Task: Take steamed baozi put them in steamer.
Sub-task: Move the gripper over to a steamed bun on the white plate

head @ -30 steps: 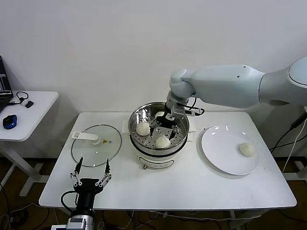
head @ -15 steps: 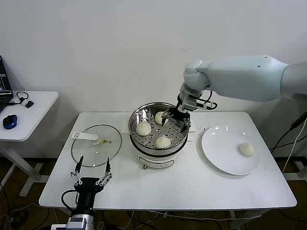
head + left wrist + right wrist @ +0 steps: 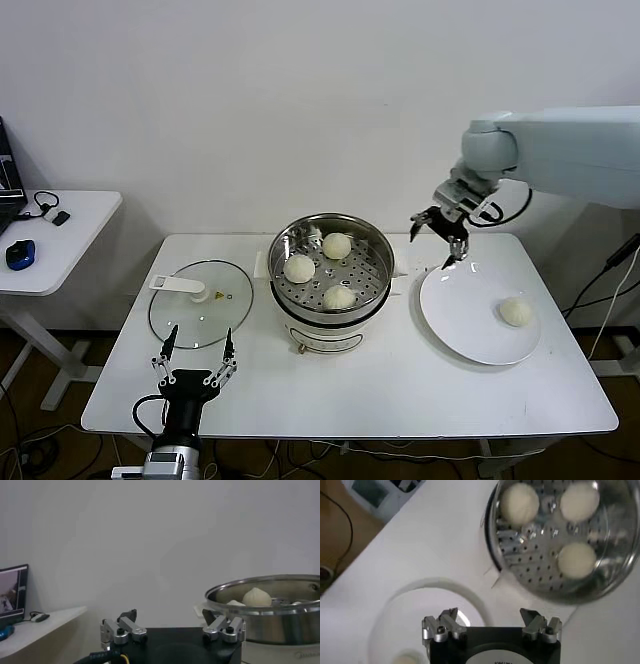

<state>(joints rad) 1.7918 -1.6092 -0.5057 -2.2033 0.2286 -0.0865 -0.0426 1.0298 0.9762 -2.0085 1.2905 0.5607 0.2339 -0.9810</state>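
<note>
The steamer (image 3: 365,272) stands mid-table with three steamed baozi on its perforated tray: one at the back (image 3: 336,245), one on the left (image 3: 299,268), one at the front (image 3: 339,297). Another baozi (image 3: 516,311) lies on the white plate (image 3: 470,325) at the right. My right gripper (image 3: 437,243) hangs open and empty in the air between the steamer and the plate's far edge. Its wrist view looks down on the steamer (image 3: 540,575), the three buns inside it (image 3: 519,504) and the plate (image 3: 420,600). My left gripper (image 3: 198,337) waits open at the table's front left.
A flat glass lid (image 3: 200,303) with a white handle lies left of the steamer. A small white side table (image 3: 60,240) with a mouse and cables stands further left. From the left wrist the steamer wall (image 3: 280,622) shows with one bun (image 3: 257,597) above the rim.
My right gripper has lifted out of the steamer and swung right towards the plate, staying open. The third baozi, at the steamer's back, has come into sight. The left arm has not moved.
</note>
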